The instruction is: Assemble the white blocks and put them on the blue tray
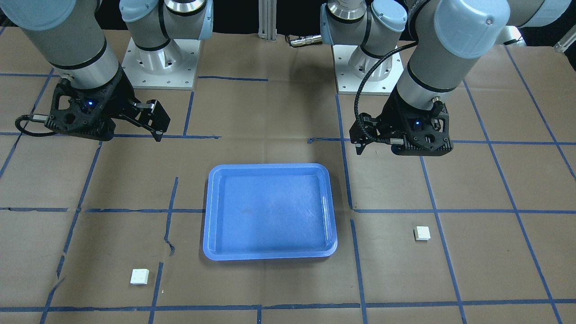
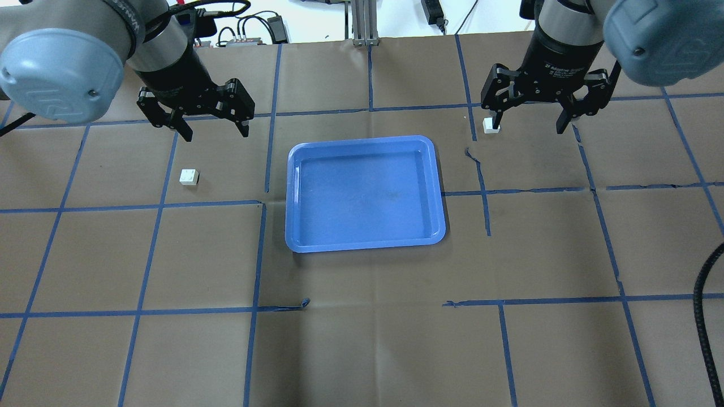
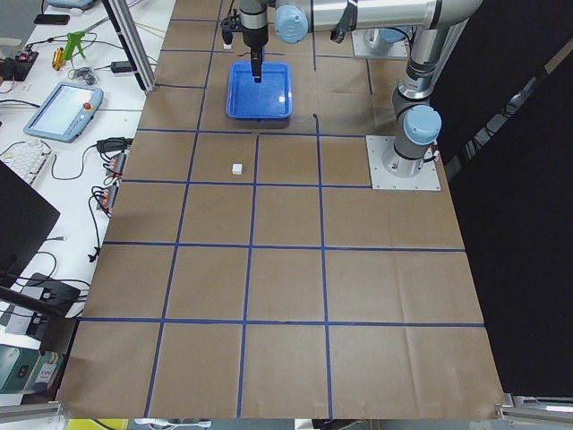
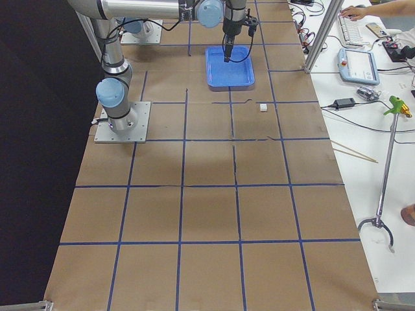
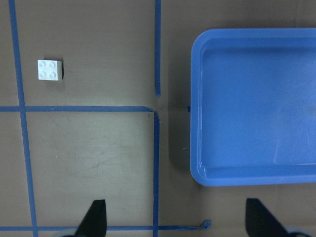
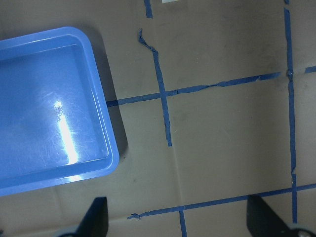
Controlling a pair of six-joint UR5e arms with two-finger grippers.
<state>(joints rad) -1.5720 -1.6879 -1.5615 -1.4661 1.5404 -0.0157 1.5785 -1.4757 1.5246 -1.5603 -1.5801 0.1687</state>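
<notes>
- White left block [image 2: 189, 177] and right block [image 2: 488, 128] lie outside the tray [image 2: 362, 247]; step 1, pickup, pending.
- Left claw [image 2: 216, 134], right claw [image 2: 528, 128]: both spread, empty.
- Next: lower each over its block.

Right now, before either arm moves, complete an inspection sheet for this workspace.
Surface: table, brown paper with blue tape grid, tape torn in spots.
Job's things: blue tray central, no block in it; left white block and right white block apart on the paper, unjoined.
Clutter: nothing seen.
Grippers: left gripper and right gripper open, holding nothing, above the paper.
Cables: black cable loops at the left wrist.
Surroundings: side bench with teach pendant; operator's hand at a keyboard.
</notes>
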